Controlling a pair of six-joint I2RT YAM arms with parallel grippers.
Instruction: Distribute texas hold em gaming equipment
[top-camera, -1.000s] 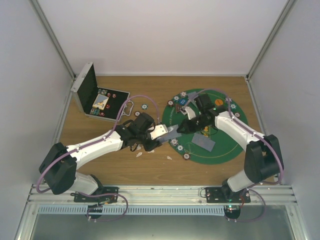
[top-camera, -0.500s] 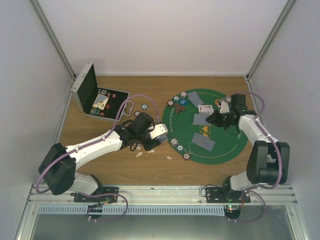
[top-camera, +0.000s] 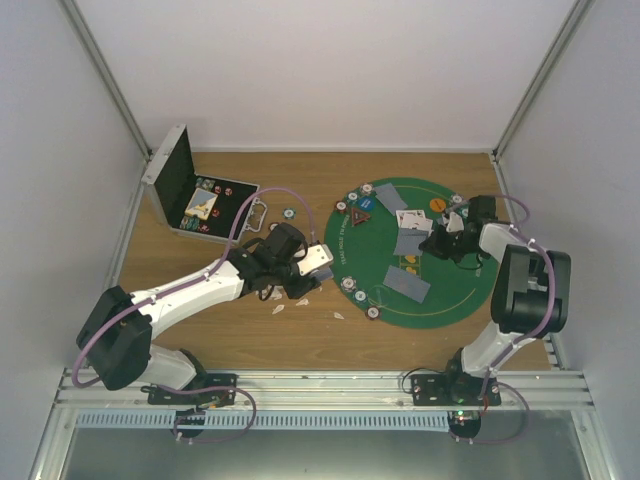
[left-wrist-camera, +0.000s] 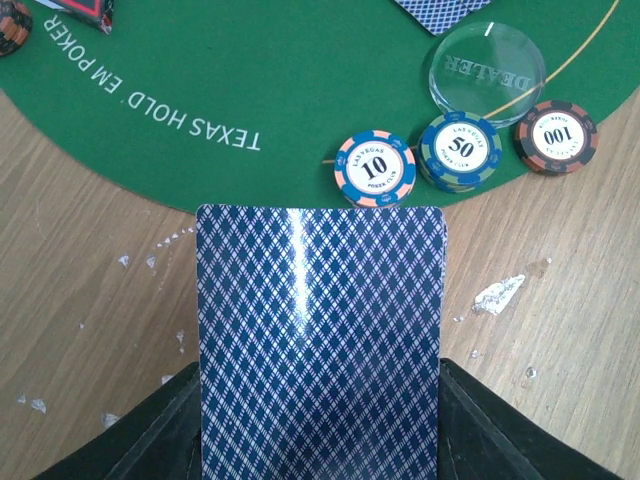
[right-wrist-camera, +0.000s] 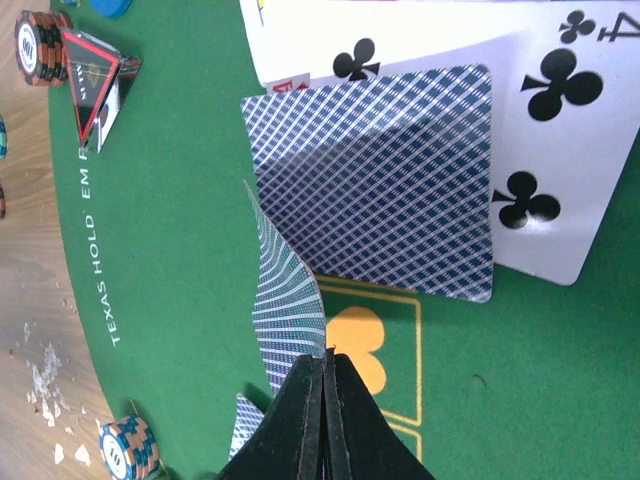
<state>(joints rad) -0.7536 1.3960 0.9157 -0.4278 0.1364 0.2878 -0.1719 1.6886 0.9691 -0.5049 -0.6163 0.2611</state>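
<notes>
My left gripper (top-camera: 316, 263) hovers at the left edge of the green poker mat (top-camera: 440, 292), shut across a stack of blue-backed playing cards (left-wrist-camera: 320, 340). Just beyond the stack sit the 10 chip (left-wrist-camera: 375, 168), the 50 chip (left-wrist-camera: 460, 150), the 100 chip (left-wrist-camera: 556, 136) and a clear dealer button (left-wrist-camera: 487, 60). My right gripper (right-wrist-camera: 325, 362) is over the right part of the mat, shut on one bent playing card (right-wrist-camera: 285, 290). Below it a face-down card (right-wrist-camera: 375, 180) overlaps a face-up clubs card (right-wrist-camera: 555, 150). The red-black triangular token (right-wrist-camera: 95, 80) stands near the mat's edge.
An open metal case (top-camera: 185, 190) holding chips stands at the back left. White scraps (top-camera: 280, 308) lie on the wood beside the mat. More cards (top-camera: 405, 284) and an orange button (top-camera: 438, 204) lie on the mat, with chips (top-camera: 349, 283) along its left rim.
My right gripper has swung from the left gripper's stack across the mat to the right, carrying one card. The left gripper has stayed in place with the stack.
</notes>
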